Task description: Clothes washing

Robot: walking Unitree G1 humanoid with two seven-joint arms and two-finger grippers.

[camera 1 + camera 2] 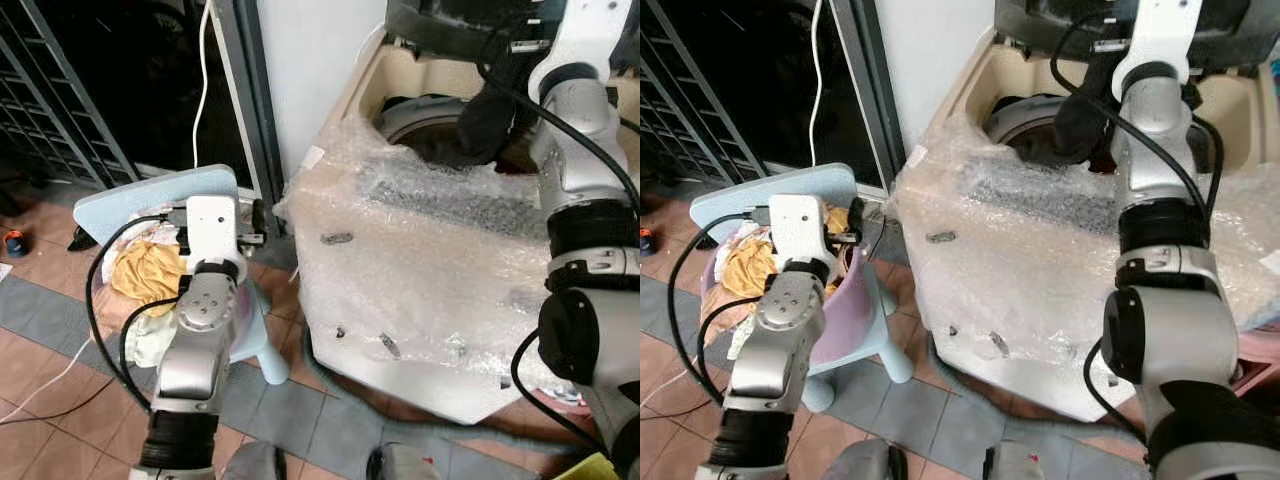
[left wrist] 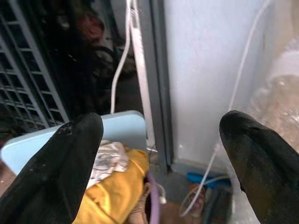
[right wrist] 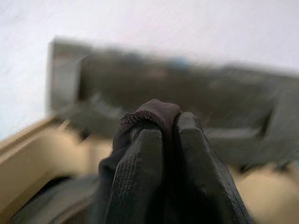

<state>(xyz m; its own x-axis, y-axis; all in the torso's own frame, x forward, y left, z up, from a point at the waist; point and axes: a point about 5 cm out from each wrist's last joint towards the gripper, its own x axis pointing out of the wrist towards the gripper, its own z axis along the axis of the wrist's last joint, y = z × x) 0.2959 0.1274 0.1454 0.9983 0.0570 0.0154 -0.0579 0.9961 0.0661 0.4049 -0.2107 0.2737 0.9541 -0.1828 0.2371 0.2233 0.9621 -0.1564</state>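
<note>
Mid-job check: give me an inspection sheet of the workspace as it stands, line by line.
Surface: tiled floor.
Job's things: washing machine wrapped in bubble wrap, lid up; dark garment hanging over its drum; basket holding yellow cloth and other laundry.
Clutter: small item on the floor, too small to identify.
Grippers: right gripper shut on the dark garment above the drum; left gripper open above the basket.
Cables: white cable down the door frame; grey hose at the machine's base.
Surroundings: metal grille, white wall.

A cream washing machine, a dark garment, a yellow cloth and a pale-blue chair.
</note>
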